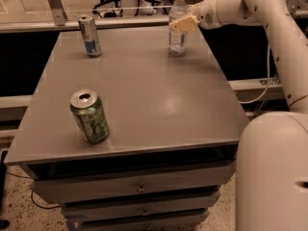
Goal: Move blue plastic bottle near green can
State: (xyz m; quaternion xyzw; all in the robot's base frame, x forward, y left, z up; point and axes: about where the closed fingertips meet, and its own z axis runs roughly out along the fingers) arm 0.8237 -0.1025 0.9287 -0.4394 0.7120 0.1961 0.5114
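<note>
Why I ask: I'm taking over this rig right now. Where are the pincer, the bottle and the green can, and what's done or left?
Pincer: at the upper part of the bottle; a firm grip cannot be confirmed.
Bottle: upright at the far right of the table.
Green can: upright at the near left, well apart from the bottle.
Done: pincer is at the bottle.
Left: secure the grip, carry the bottle over, set it beside the green can. The other can, far left, is not the target.
</note>
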